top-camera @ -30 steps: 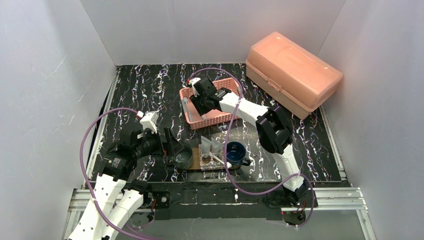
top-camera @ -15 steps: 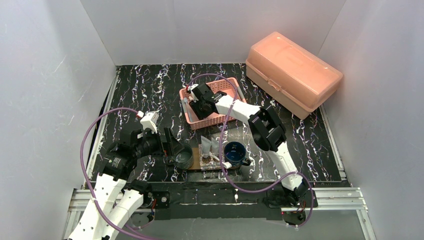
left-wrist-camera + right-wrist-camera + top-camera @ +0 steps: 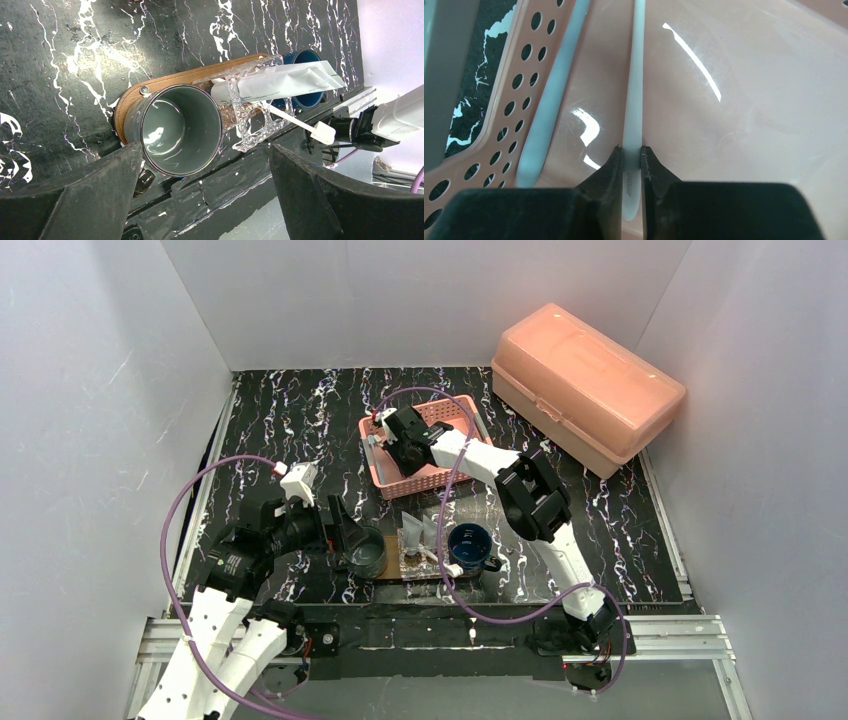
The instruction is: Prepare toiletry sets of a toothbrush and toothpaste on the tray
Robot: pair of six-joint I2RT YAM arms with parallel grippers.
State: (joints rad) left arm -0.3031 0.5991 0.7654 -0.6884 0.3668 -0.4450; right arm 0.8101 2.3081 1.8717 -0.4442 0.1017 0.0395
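Note:
Three cups stand on the brown wooden tray (image 3: 150, 87): a grey-green cup (image 3: 366, 551), empty inside in the left wrist view (image 3: 176, 131); a clear faceted glass (image 3: 420, 550) holding a toothpaste tube (image 3: 280, 80) and a toothbrush (image 3: 300, 122); and a dark blue mug (image 3: 469, 546). My left gripper (image 3: 343, 525) is open just left of the grey-green cup. My right gripper (image 3: 393, 452) is down in the pink mesh basket (image 3: 445, 472), shut on a white toothbrush (image 3: 632, 115) near its rounded end. A second toothbrush (image 3: 549, 107) lies beside it along the perforated wall.
A large salmon lidded box (image 3: 585, 387) stands at the back right. The tray sits close to the table's near edge and its metal rail (image 3: 420, 625). White walls close in the left, back and right.
My right gripper moved down inside the basket over the last second and its fingers now clamp the toothbrush. The left arm has not moved.

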